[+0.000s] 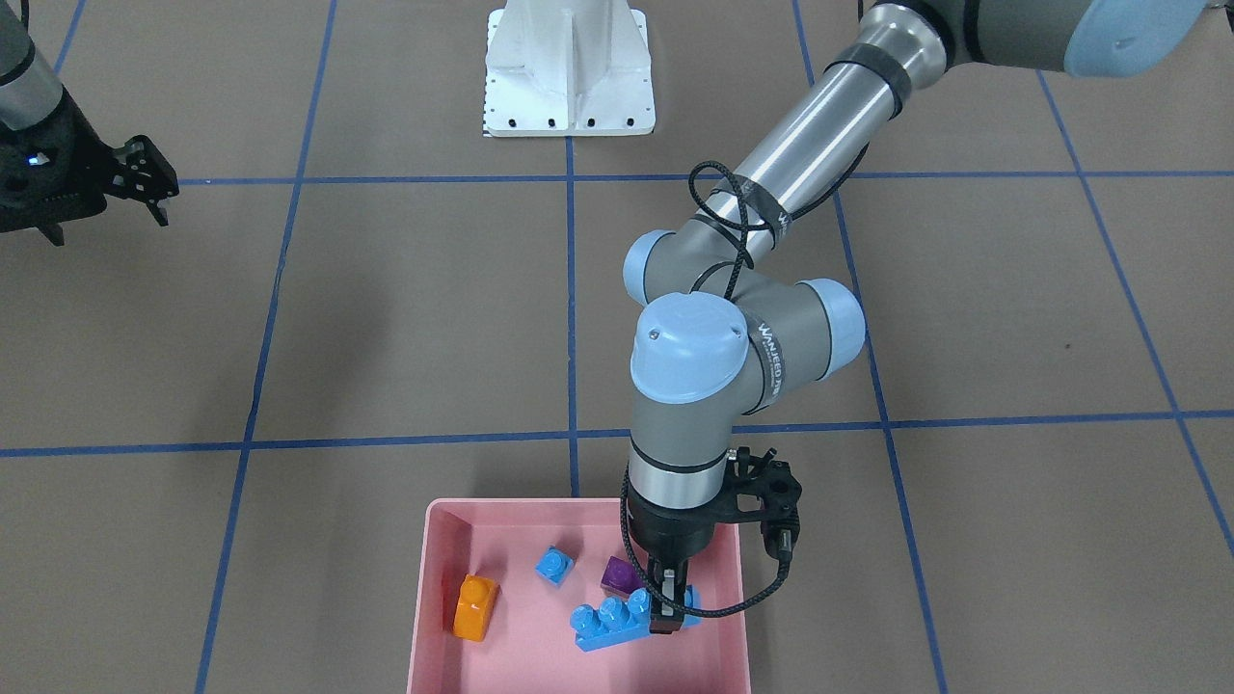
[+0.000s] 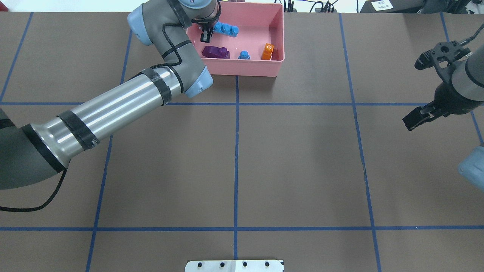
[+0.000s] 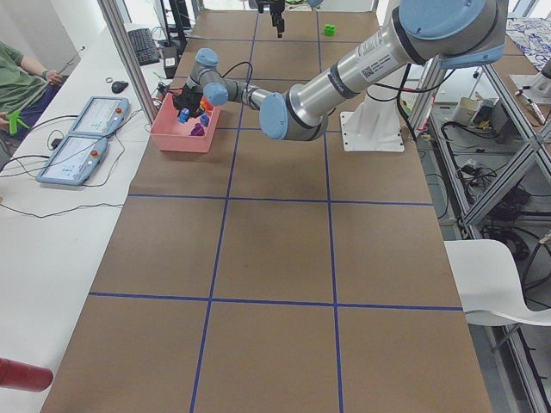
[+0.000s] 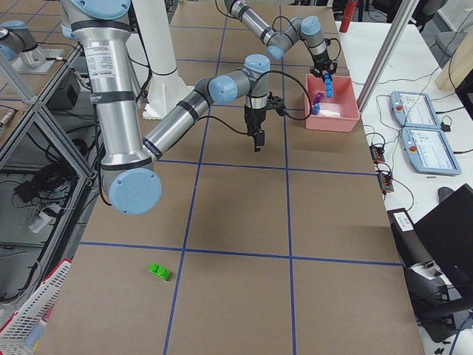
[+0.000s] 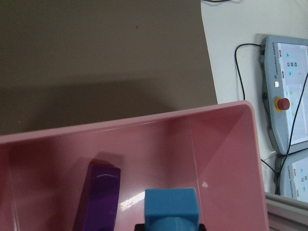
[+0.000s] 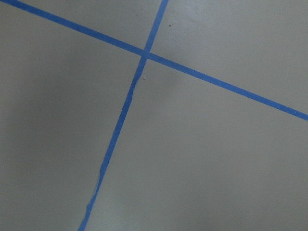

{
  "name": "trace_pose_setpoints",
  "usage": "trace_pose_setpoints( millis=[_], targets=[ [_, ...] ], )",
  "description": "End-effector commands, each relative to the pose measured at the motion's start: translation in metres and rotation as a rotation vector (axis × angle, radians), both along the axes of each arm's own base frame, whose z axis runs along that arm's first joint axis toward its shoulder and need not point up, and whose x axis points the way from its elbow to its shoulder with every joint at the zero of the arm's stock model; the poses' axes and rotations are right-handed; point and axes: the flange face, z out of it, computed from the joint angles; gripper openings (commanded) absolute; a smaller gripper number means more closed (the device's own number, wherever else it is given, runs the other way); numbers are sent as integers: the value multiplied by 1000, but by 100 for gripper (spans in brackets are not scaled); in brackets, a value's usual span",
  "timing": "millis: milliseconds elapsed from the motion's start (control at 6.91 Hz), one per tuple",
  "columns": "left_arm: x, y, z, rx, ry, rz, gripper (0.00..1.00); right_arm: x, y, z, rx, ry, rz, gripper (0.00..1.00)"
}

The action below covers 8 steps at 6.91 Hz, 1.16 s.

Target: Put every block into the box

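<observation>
**While the long blue block hangs inside the box, one straggler's left**

Since its long axis runs 9-to-3 in the front-facing view and the left gripper is clamped on the 3 o'clock end, I'd say letting go is all it needs. Meanwhile the green block sits well apart from the box, at 7 o'clock from the right gripper in the right-side view, so that arm's nearer. Its fingers are apart.
</observation>
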Motion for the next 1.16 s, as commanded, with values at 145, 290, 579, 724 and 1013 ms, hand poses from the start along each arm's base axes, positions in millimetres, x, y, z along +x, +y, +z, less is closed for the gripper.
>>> trace_pose_setpoints(
  millis=[145,290,579,724,1013],
  targets=[
    [20,13,-16,78,-36,78,99,4,-2,7,3,5,-17,100],
    [25,27,-33,143,-45,135,100,6,-2,8,5,7,-20,100],
    [3,73,-51,138,-49,383,100,22,-2,21,10,19,-37,100],
    [-19,97,-63,160,-94,460,100,35,0,32,-2,11,-51,100],
    [-70,161,-29,283,-217,713,100,60,16,68,1,22,-65,100]
  ],
)
